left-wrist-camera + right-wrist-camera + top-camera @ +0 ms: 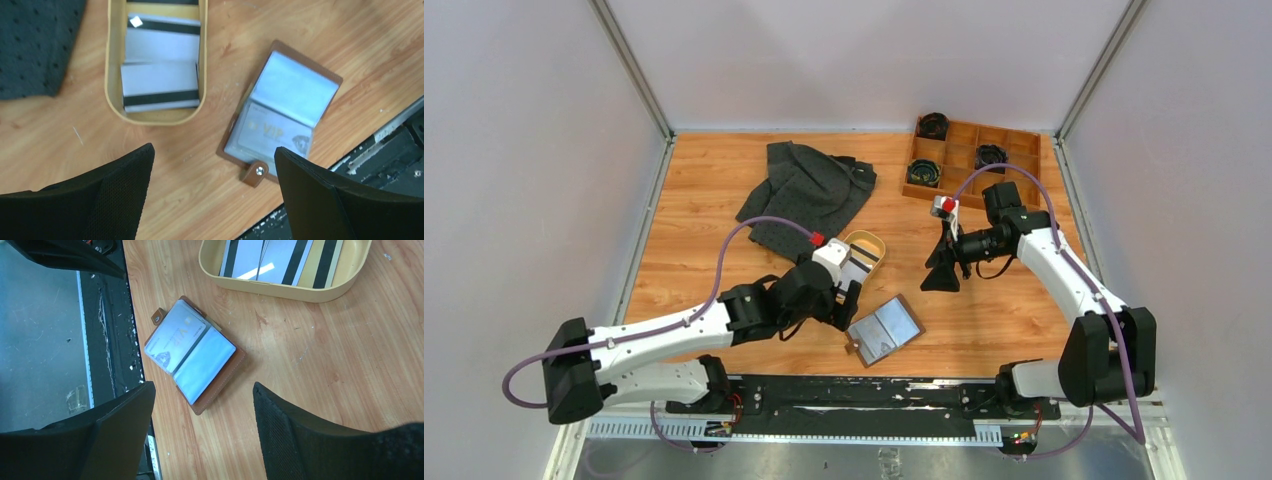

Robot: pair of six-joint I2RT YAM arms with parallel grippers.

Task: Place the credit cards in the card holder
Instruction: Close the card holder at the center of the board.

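Left gripper (pixel 214 152): jaws spread wide, nothing held, hovering between tan tray (pixel 112 95) and card holder (pixel 282 115). Right gripper (pixel 204 387) likewise spread, empty. Holder lies open flat near table (pixel 190 200) front edge, VIP card (pixel 270 132) sleeved. Other credit cards (pixel 160 90) overlap in tray. Risks: double pick, finger catching rim, loose holder sliding.

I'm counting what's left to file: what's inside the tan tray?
The tray holds overlapping cards, grey with black stripes; at least two show. Anything beneath them is covered, so an exact count cannot be told.
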